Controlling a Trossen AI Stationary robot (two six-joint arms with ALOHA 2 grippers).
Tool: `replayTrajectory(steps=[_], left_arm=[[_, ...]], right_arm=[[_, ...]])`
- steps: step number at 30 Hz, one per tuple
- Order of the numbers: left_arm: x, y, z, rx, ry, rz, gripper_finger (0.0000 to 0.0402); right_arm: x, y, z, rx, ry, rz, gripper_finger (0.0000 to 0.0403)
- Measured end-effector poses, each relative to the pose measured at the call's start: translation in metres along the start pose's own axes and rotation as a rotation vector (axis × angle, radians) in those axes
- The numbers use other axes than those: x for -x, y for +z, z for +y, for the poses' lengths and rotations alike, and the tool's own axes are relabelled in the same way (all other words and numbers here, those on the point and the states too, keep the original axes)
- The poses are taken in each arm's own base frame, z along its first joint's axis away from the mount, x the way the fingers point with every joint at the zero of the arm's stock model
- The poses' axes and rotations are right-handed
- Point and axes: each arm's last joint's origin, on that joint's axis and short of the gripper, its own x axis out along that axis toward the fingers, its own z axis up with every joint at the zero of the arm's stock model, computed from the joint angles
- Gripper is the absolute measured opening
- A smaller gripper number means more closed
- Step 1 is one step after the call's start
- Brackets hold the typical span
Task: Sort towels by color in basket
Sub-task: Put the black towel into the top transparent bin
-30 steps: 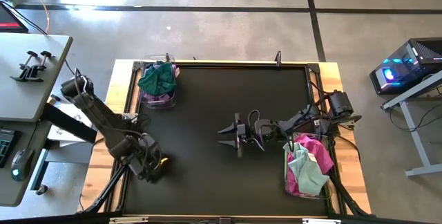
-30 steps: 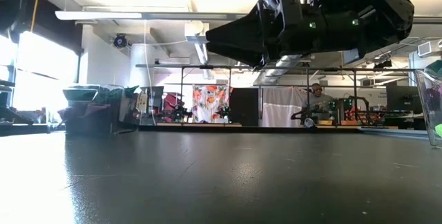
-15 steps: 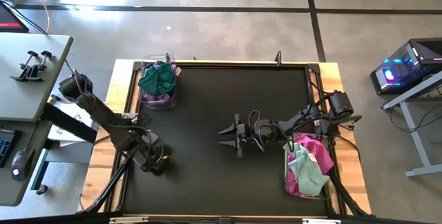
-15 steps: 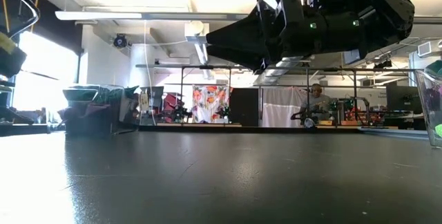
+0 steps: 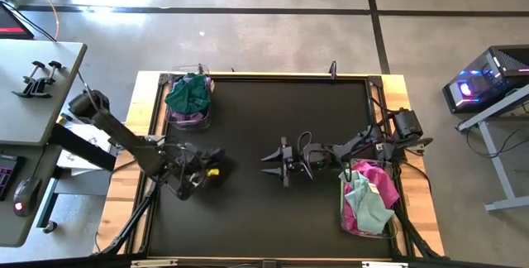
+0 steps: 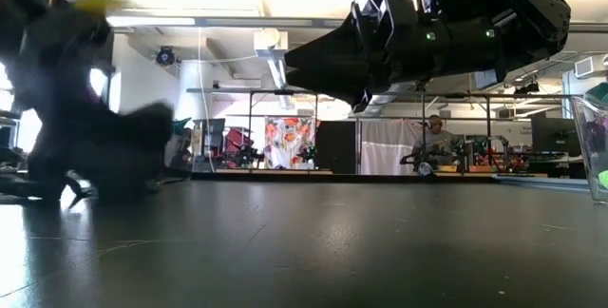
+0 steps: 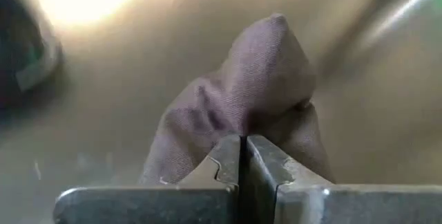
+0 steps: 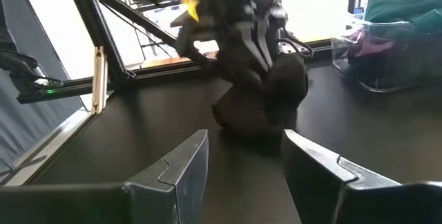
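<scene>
Left gripper (image 7: 243,156) pinched shut on a dark towel (image 7: 252,92), held up off the mat well short of the far-corner basket (image 5: 189,102). Right gripper (image 5: 281,161) open, idle mid-table. Best kept clear while carrying, lest cloth drag.

A robotics lab or workshop, by every sign. The black-topped desk (image 5: 248,136) stands on a bare concrete floor (image 5: 273,40) marked with dark lines, and a computer tower (image 5: 488,78) glowing blue sits on the floor by a side bench. Beyond the desk, the low view opens onto a wide hall with exposed ceiling ducting (image 6: 271,56), metal-framed workstations (image 6: 313,127) and a seated person (image 6: 435,137) (far off, among equipment).
</scene>
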Motion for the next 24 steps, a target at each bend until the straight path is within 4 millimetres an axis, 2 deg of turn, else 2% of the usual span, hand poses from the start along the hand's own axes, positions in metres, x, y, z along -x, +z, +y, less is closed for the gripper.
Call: replayTrajectory(steps=[7,13,19,24], left_arm=[[0.029,0.063,-0.021,-0.224,0.003,-0.213,0.0002],[0.061,0.121,-0.028,-0.453,0.121,-0.414,0.0001],[0.085,0.168,-0.016,-0.558,0.292,-0.504,0.0001],[0.091,0.193,0.007,-0.542,0.404,-0.503,0.0001]], right_arm=[[0.0,-0.001,0.002,-0.023,-0.006,0.003,0.0175],[0.0,-0.004,0.001,-0.04,-0.012,0.032,0.0175],[0.0,-0.005,0.001,-0.042,-0.015,0.045,0.0175],[0.0,-0.006,0.001,-0.054,-0.018,0.058,0.0175]])
